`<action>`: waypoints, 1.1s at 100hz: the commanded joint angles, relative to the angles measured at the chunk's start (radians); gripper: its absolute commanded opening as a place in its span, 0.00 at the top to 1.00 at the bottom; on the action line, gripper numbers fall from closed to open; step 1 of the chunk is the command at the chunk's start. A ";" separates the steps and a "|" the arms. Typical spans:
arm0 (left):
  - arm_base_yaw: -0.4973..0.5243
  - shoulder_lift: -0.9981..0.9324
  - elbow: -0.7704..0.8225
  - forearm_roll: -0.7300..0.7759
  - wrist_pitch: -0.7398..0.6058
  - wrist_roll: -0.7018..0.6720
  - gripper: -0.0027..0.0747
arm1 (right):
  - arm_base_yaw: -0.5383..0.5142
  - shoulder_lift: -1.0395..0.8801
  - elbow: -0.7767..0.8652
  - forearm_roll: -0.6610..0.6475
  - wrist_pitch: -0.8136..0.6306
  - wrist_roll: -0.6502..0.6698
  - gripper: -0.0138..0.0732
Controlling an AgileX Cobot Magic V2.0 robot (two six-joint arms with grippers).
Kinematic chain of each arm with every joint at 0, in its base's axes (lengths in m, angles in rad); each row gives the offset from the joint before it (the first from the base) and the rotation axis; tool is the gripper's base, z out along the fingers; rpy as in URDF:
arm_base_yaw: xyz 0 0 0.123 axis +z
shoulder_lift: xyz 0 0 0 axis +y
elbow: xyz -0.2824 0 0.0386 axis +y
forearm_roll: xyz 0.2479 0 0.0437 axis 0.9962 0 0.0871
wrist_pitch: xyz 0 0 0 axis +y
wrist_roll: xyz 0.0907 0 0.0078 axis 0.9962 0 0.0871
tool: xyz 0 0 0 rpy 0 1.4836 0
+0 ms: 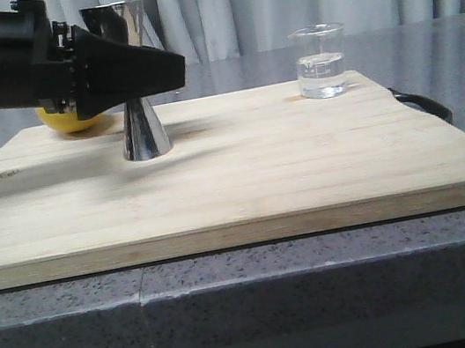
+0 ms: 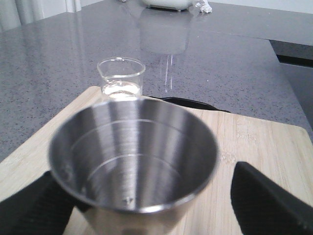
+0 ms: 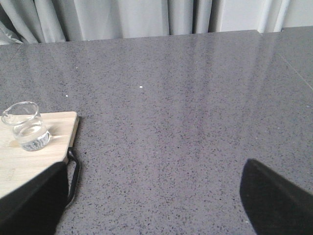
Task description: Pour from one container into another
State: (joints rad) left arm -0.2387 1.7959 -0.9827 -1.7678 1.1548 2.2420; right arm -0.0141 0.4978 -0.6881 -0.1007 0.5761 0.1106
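The steel jigger (image 1: 143, 128) stands upright on the left part of the wooden cutting board (image 1: 285, 165). My left gripper (image 1: 153, 69) reaches in at its upper cup. In the left wrist view the jigger (image 2: 134, 156) sits between the fingers of the open left gripper (image 2: 146, 205), and one finger (image 2: 266, 198) stands clearly apart from it. The clear glass beaker (image 1: 321, 65) holds some clear liquid and stands at the board's back right corner, also seen as the beaker (image 2: 121, 81) and the beaker (image 3: 27, 128). My right gripper (image 3: 154, 196) hangs open over bare countertop, right of the board.
A yellow round fruit (image 1: 72, 122) lies on the board behind the left arm. A black handle (image 1: 426, 103) sticks out from the board's right edge, seen again as the handle (image 3: 74, 169). Grey speckled countertop (image 3: 186, 107) surrounds the board; curtains hang behind.
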 commanded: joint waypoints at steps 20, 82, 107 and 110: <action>-0.007 -0.036 -0.027 -0.074 0.080 0.001 0.50 | -0.007 0.012 -0.038 -0.006 -0.071 -0.010 0.10; -0.007 -0.036 -0.027 -0.074 0.083 0.001 0.79 | -0.007 0.041 -0.039 0.135 -0.154 -0.087 0.10; -0.007 -0.036 -0.027 -0.074 0.083 0.001 0.79 | -0.007 0.166 -0.092 0.420 -0.146 -0.352 0.10; -0.007 -0.036 -0.027 -0.074 0.083 0.001 0.79 | -0.007 0.180 -0.101 0.448 -0.146 -0.386 0.10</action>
State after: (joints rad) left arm -0.2387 1.7976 -0.9827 -1.7678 1.1548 2.2420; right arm -0.0141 0.6344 -0.7366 0.2567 0.5090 -0.1800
